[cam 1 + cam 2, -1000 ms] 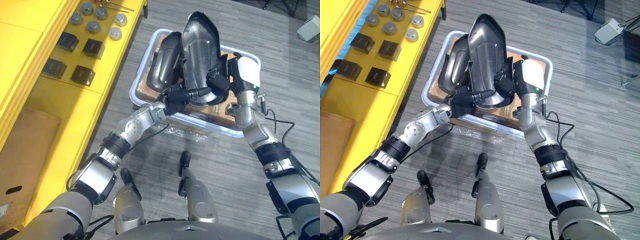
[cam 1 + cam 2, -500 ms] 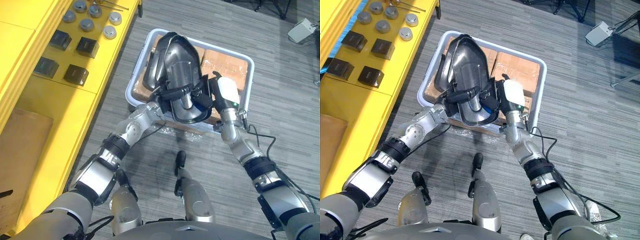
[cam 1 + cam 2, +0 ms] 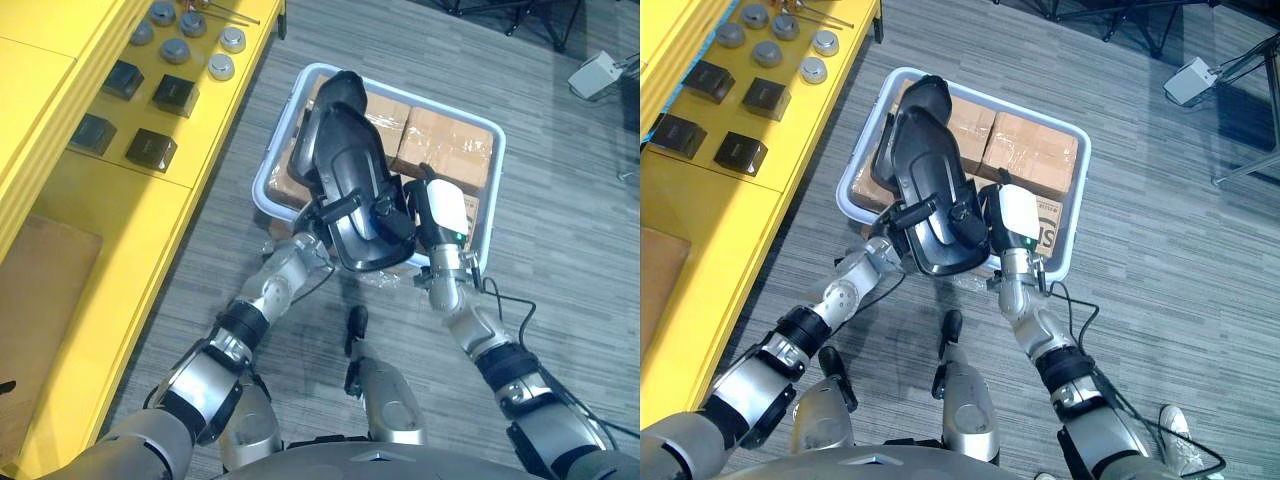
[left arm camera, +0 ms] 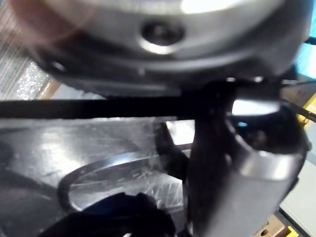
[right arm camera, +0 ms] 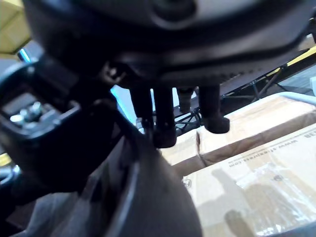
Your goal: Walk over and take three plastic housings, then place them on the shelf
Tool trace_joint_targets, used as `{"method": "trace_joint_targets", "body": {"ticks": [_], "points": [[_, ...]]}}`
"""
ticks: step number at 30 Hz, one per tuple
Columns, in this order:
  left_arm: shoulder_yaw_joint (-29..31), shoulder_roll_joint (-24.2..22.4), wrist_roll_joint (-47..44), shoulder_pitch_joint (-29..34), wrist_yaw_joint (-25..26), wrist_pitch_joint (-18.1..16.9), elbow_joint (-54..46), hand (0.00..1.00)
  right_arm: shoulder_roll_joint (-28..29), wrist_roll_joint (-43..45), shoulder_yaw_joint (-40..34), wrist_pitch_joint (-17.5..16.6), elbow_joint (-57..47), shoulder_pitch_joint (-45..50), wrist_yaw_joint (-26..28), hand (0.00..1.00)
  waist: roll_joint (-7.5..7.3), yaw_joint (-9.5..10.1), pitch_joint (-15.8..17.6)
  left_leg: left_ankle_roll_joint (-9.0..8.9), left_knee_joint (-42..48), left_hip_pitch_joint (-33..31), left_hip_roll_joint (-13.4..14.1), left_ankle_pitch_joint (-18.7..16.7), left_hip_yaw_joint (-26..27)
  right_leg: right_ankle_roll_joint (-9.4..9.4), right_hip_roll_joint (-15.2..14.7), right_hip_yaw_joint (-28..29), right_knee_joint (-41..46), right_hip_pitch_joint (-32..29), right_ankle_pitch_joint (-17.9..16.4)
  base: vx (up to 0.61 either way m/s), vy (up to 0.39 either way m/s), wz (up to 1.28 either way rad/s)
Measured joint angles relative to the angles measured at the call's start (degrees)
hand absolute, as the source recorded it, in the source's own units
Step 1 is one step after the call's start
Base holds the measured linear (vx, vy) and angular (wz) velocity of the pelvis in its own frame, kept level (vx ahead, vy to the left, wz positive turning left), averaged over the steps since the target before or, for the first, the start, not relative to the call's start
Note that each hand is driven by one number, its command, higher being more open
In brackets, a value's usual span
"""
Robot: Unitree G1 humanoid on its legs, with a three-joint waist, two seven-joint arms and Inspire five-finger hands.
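I hold a large dark plastic housing (image 3: 352,175) between both hands, tilted over the near edge of the white bin (image 3: 494,185). My left hand (image 3: 330,212) is curled on its lower left edge. My right hand (image 3: 440,215), with a white cover on its back, grips its right rim; the right wrist view has its fingers (image 5: 163,121) hooked over the housing's rim (image 5: 148,197). A second dark housing (image 3: 887,158) shows behind the held one, over the bin's left side; whether it rests in the bin I cannot tell.
Brown cardboard boxes (image 3: 445,140) fill the bin. A yellow shelf (image 3: 90,215) runs along the left, carrying black blocks (image 3: 150,148) and several silver round parts (image 3: 220,66). Clear wrap (image 3: 278,228) lies on the grey floor by the bin. A white box (image 3: 598,72) sits far right.
The held housing has come down and tipped toward me, from upright over the bin to its near edge. My left hand's fingers have curled onto it. The camera has shifted.
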Motion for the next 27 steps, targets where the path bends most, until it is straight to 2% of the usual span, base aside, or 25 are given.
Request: {"method": "trace_joint_targets", "body": {"ticks": [2, 5, 7, 11, 17, 20, 24, 27], "points": [[-0.02, -0.33, -0.01, 2.32, -0.15, -1.65, -1.73, 0.0, 0.92, 0.71, -0.83, -0.39, -2.36, 2.34, -0.7, 1.0, 0.0, -0.06, 0.0, -0.1, -0.04, 0.42, -0.01, -0.21, 0.12, 0.12, 0.0, 0.04, 0.01, 0.28, -0.19, 0.04, 0.027, -0.03], [0.42, -0.94, -0.12, 5.84, 0.74, -7.1, -4.97, 0.0, 3.88, 7.38, -1.97, -4.44, -6.58, 7.19, -3.34, 1.0, 0.05, -0.02, -0.02, 0.11, -0.42, 2.08, -0.02, -0.37, 0.71, 0.28, 0.08, 0.4, 0.08, 1.32, -0.5, 0.04, 0.02, -0.06], [2.33, -1.9, 0.6, 8.4, 4.0, -11.81, -10.71, 0.0, 5.8, 10.11, -1.81, -7.85, -11.86, 13.32, -4.54, 1.0, 0.14, 0.12, -0.09, 0.08, -1.13, 3.77, -0.11, -0.44, 0.88, 0.58, 0.12, 0.42, 0.14, 2.68, -0.98, 0.02, 0.01, -0.01], [6.69, -3.14, 7.88, 10.77, 9.43, -17.3, -15.49, 0.0, 8.82, 14.45, -1.77, -10.47, -16.83, 19.74, -5.16, 1.0, 0.71, 0.18, -1.69, 0.01, -2.17, 6.21, -0.39, -0.73, 1.51, 0.88, 0.05, 0.65, 0.06, 4.46, -1.5, 0.0, 0.012, -0.02], [10.53, -3.65, 31.83, 18.64, 22.91, -18.12, -15.93, 0.0, 9.5, 24.49, -3.31, -16.26, -22.49, 24.52, -4.47, 1.0, 2.61, 0.26, -7.04, -0.45, -5.29, 9.93, -1.17, -0.34, 2.71, 1.32, -0.12, 0.98, -0.15, 6.3, -1.76, 0.04, 0.019, -0.04], [13.53, -4.57, 40.06, 21.94, 26.75, -18.08, -15.95, 0.0, 9.56, 28.72, -6.51, -18.84, -25.12, 26.25, -3.04, 1.0, 3.36, 0.7, -8.7, -0.53, -7.1, 11.36, -1.45, 0.45, 2.65, 1.32, -0.1, 0.52, -0.15, 7.2, -1.76, 0.0, -0.003, 0.03], [18.27, -4.69, 45.82, 25.91, 28.65, -18.35, -18.0, 0.0, 11.41, 36.24, -11.55, -20.99, -25.94, 28.97, 2.03, 1.0, 3.89, 1.0, -10.92, -0.58, -8.69, 12.5, -1.9, 1.22, 2.48, 1.8, -0.36, -0.06, -0.15, 7.91, -2.12, -0.02, -0.007, 0.05], [20.47, -4.62, 47.52, 30.54, 27.84, -19.55, -22.5, 0.0, 12.87, 42.55, -14.51, -20.91, -25.9, 33.59, 6.96, 1.0, 4.73, 1.32, -11.95, -0.65, -9.15, 13.08, -1.97, 1.52, 2.17, 1.92, -0.45, -0.35, -0.15, 8.64, -2.22, -0.02, -0.008, 0.07]]}}
